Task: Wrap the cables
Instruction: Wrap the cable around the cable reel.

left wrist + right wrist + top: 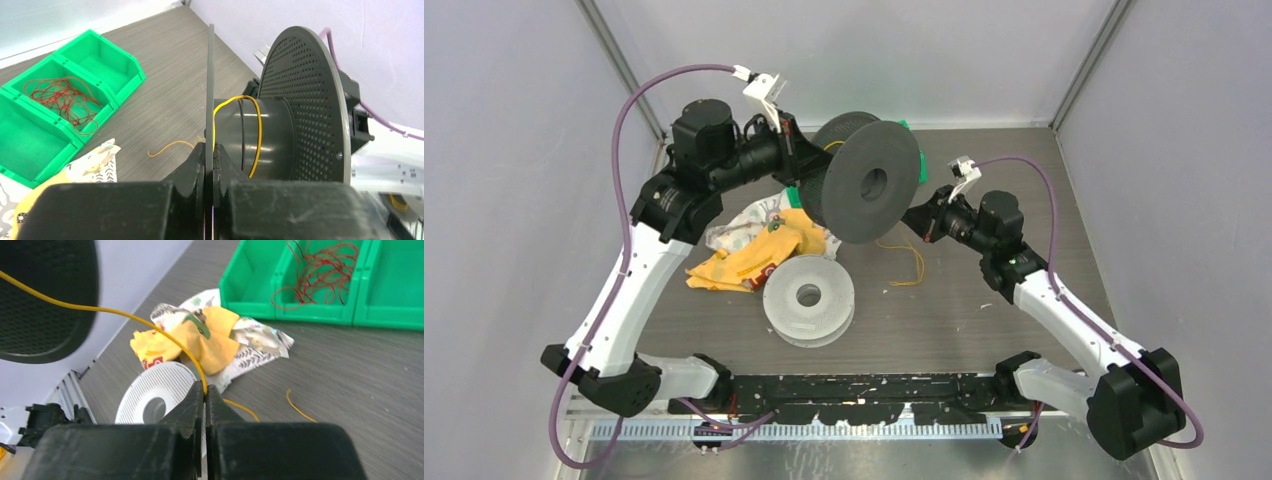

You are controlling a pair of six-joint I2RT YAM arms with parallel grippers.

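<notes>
1. Yellow cable: a thin, light, limp wire.
   - It runs in a slack curve from the right gripper up to the dark grey spool.
   - About one turn lies around the spool's hub.
   - A loose tail curls on the table below the spool.
   - Handling: it probably kinks easily and slips from a weak pinch. It is best held close to the spool, with light tension kept up so the turn does not spring off.
2. Reddish-brown cables: a tangled loose coil in the middle of the three visible compartments of the green bin, not yet wound. They look likely to snag if lifted by one strand.
3. Right gripper: jaws together, pinching the yellow cable at their tips.
4. Left gripper: jaws clamped on the edge of the spool's thin perforated flange, holding the spool off the table. The flange is rigid and looks smooth, so the spool may pivot in so narrow a pinch.
5. White spool: lies flat on the table, beside a yellow patterned cloth.
</notes>
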